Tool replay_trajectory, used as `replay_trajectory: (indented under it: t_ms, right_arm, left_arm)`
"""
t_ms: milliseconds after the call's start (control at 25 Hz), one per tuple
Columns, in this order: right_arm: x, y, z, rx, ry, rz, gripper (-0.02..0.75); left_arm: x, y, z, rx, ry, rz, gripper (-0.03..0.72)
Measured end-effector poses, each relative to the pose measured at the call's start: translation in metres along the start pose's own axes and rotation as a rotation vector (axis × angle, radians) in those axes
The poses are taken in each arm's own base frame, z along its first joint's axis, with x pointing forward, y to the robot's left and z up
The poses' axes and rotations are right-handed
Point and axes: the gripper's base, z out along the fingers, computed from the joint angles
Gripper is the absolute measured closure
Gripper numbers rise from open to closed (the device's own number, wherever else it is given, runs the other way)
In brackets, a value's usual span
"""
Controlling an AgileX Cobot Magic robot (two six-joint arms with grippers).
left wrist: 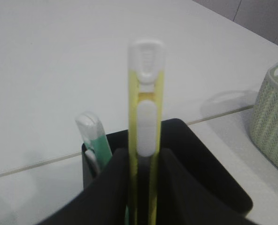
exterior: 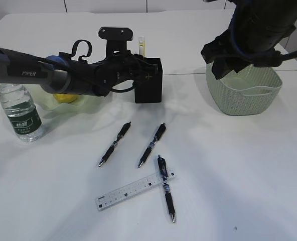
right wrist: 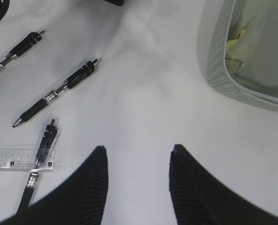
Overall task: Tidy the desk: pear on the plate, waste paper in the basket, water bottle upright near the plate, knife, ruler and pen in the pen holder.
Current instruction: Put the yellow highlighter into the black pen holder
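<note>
Yellow knife (left wrist: 146,140) stands in the pen holder (exterior: 149,81), the left gripper (exterior: 138,70) jaws around it, loosening perhaps. Right gripper (right wrist: 136,180) hangs open, empty. 3 pens (exterior: 152,144) and ruler (exterior: 133,191) remain on desk (exterior: 239,175).

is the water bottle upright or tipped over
Upright: the water bottle stands on its base at the table's left edge, label level; its cap is hidden behind the left arm.

Both arms are black. The left arm (exterior: 63,75) has a grey joint ring, white "PIPER" lettering on its link, looped black cables and a flat black camera bracket on top. The right arm (exterior: 254,30) carries blue-black cables. The right gripper (right wrist: 138,173) has black fingers (right wrist: 94,180) with ribbed inner faces.
</note>
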Motion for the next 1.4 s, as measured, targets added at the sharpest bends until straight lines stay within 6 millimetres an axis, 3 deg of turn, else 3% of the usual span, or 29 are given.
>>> replay_trajectory:
  t_ms: [480, 1000, 1400]
  right_arm:
    - [0.0, 0.0, 0.0, 0.0, 0.0, 0.0, 0.386]
    - [0.0, 0.0, 0.0, 0.0, 0.0, 0.0, 0.386]
    - [0.003, 0.0, 0.0, 0.001, 0.029, -0.039, 0.386]
  left_arm:
    - [-0.008, -0.002, -0.004, 0.004, 0.02, 0.001, 0.301]
    - [-0.087, -0.006, -0.045, 0.022, 0.06, 0.116, 0.288]
    - [-0.137, -0.011, -0.097, -0.011, 0.254, 0.229, 0.287]
